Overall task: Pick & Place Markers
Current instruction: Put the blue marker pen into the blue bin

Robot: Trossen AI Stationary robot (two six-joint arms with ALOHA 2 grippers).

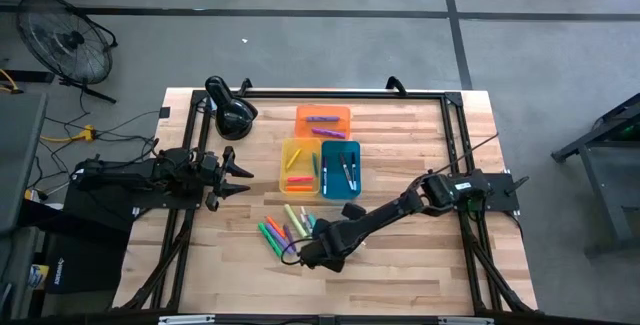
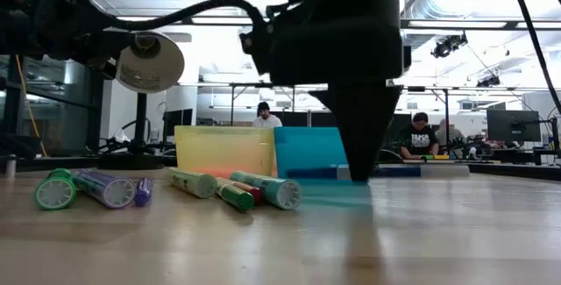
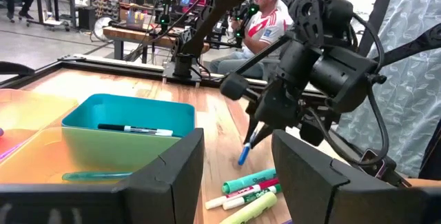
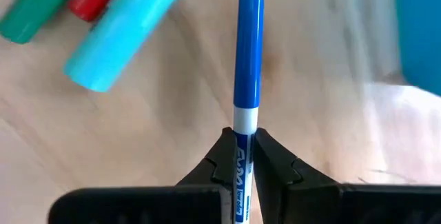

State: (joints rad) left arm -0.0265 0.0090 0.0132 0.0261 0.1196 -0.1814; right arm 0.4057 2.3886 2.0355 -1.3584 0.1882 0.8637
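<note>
- high view: the right gripper reaches across the wooden table to the loose markers, which lie on the bare wood just in front of the trays. the orange tray holds purple markers. the yellow tray holds red and orange ones. the blue tray holds several more. the left gripper waits at the table's left edge, beside a black lamp, its fingers spread apart.
- low view: green and purple markers lie on the tabletop in the foreground, with further green and red ones just beside them. the yellow tray and blue tray stand behind. a dark gripper comes down from above, its tip at the table surface. people sit at desks in the room beyond.
- left wrist view: the right gripper carries a blue marker, tilted, its lower end near the table. loose markers lie close by. the blue tray contains a dark marker.
- right wrist view: the right gripper is clamped narrowly on the blue marker, capped end pointing away from the fingers. a light blue marker, a red one and a green one lie on the wood beside it.
</note>
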